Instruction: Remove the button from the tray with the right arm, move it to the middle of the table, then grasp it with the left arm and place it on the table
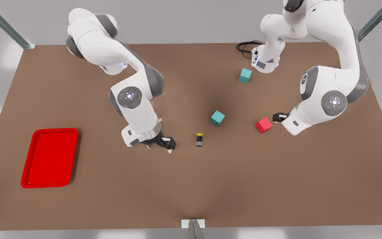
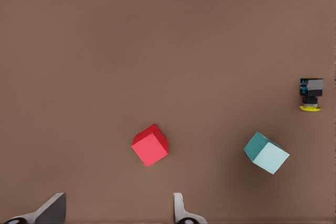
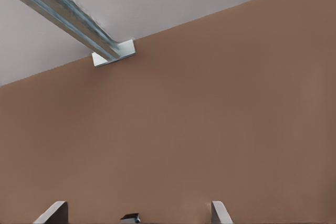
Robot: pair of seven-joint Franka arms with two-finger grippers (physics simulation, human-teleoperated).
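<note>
A: Button (image 1: 199, 139): centre frame, on the surface (image 1: 211, 186), clear of the tray (image 1: 50, 157).

B: Right gripper (image 1: 164, 142) beside it, open, empty. Left gripper (image 1: 279, 117) open, empty, beside red cube (image 1: 263, 125).

The left claw (image 1: 279, 117) hangs low at the front view's right, fingers (image 2: 178, 205) apart. The right claw (image 1: 168, 143) hangs low near centre, fingers (image 3: 218, 212) apart

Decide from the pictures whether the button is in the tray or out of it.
Out. The button rests on the bare table near its middle, far from the red tray, which holds nothing.
</note>
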